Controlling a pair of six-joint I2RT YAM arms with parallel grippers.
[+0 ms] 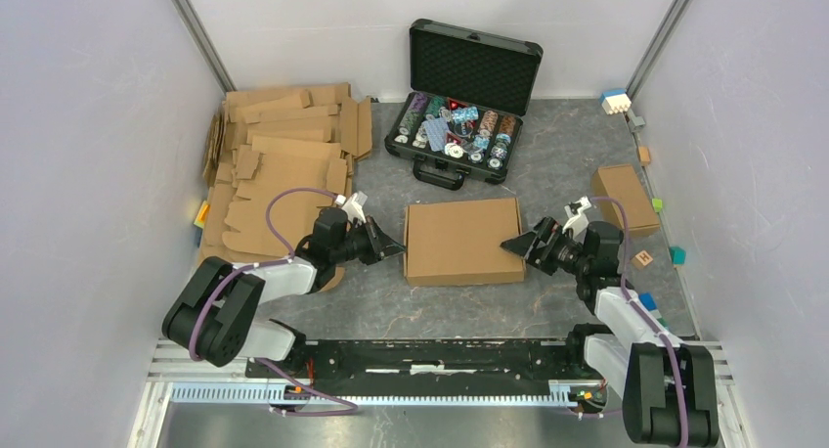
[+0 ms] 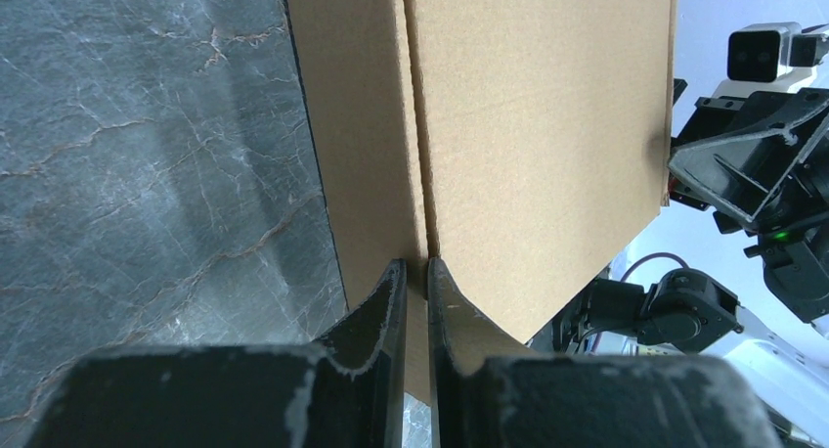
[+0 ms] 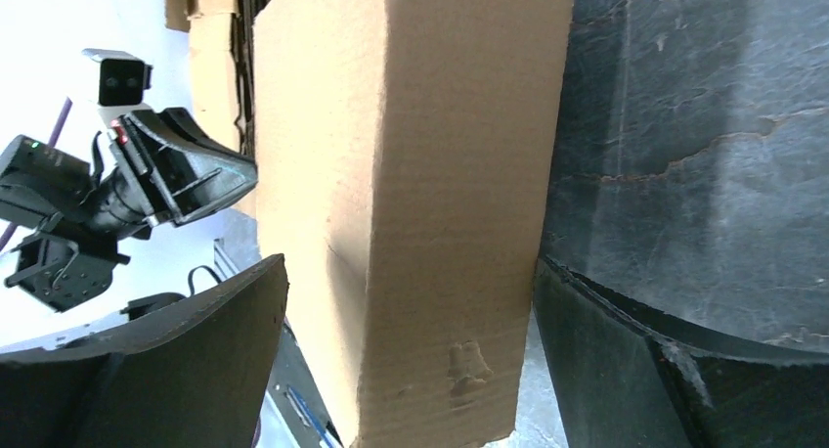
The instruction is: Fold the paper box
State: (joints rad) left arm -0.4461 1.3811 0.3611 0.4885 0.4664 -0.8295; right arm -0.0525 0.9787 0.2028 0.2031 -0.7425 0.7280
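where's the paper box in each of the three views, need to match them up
Top external: paper box is the brown rectangle at the centre, between the two arms.
Left wrist: paper box fills the upper middle, its edge running down into the left pincer.
Right wrist: paper box fills the centre, inside the wide-apart right pincer.
Shared landmark: the dark marbled table.

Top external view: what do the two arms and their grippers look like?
The left arm and right arm match: black joint housings joined by white links, each with a looping purple cable. A small white camera module sits at each wrist. The left gripper and right gripper are black, angular two-finger units; their fingers look scuffed pale along the edges.
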